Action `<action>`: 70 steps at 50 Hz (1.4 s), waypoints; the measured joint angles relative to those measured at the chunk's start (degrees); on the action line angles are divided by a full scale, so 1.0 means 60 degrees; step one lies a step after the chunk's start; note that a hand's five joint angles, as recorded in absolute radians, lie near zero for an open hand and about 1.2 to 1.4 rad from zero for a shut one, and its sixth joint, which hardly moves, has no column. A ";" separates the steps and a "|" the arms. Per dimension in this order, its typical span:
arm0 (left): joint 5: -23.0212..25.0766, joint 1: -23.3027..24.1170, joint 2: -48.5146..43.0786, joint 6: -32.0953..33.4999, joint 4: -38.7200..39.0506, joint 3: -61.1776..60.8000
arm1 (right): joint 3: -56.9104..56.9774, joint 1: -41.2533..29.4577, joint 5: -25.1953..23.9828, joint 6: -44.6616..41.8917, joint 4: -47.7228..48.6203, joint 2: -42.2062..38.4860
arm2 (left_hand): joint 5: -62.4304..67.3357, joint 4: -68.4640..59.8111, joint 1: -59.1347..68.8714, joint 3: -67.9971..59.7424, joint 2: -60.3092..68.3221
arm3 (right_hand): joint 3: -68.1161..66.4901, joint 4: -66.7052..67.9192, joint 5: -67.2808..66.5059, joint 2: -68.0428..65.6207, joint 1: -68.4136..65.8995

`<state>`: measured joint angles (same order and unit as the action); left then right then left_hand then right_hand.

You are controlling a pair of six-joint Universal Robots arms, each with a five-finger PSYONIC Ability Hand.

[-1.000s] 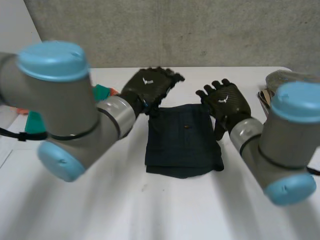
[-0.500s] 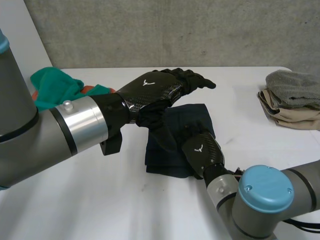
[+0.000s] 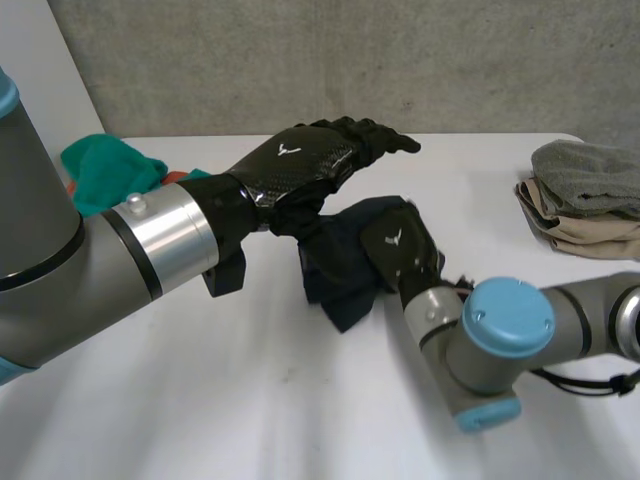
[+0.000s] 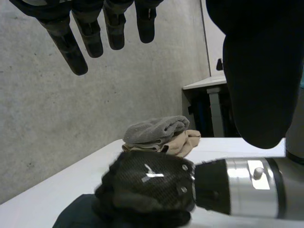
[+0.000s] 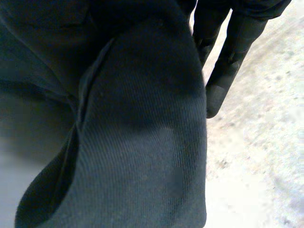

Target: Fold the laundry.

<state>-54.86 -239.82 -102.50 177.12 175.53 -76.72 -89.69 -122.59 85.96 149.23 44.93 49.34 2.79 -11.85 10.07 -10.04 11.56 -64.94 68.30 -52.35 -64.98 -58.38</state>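
Head view: the dark cloth [image 3: 335, 285], flat a second ago, is now bunched at frame centre and gripped by the right robot hand [image 3: 400, 248], probably as part of the folding. The left robot hand [image 3: 320, 160] hovers above, fingers straight. Left wrist view adds folded towels [image 4: 156, 133] beyond. Right wrist view: cloth against the palm.

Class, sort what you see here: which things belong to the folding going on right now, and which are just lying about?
In the job: dark cloth, right hand, left hand.
Lying about: teal cloth, grey towel, beige cloth under it.
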 measured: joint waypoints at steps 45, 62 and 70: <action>-0.0610 0.0192 0.0021 -0.0925 0.1161 0.0115 | 0.5247 0.8872 -0.6112 0.3335 -0.0020 -0.3467 | 0.0000 0.0000 -0.0001 0.0000 0.0000 | 0.6754 -0.7045 0.5240 0.7022 0.5736; -0.0602 0.0193 0.0619 -0.1063 0.0867 0.0222 | 0.2113 0.9040 -0.3525 0.3389 -0.2166 0.1388 | 0.0000 0.0000 -0.0001 0.0000 0.0000 | 0.8845 -0.9361 0.8256 0.8797 0.7582; -0.0750 0.0182 0.1141 -0.1204 0.0974 0.0012 | 0.2811 0.9522 -0.1138 -0.0401 -0.4482 0.2093 | 0.0000 0.0000 -0.0001 0.0000 -0.0001 | 0.8845 -0.9361 0.8256 0.8797 0.7582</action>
<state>-59.36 -238.73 -95.65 169.90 181.37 -76.65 -72.82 -65.46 79.14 146.83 18.03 61.90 2.79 -11.85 10.06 -10.04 11.56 -11.87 12.14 -2.82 -12.20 -12.88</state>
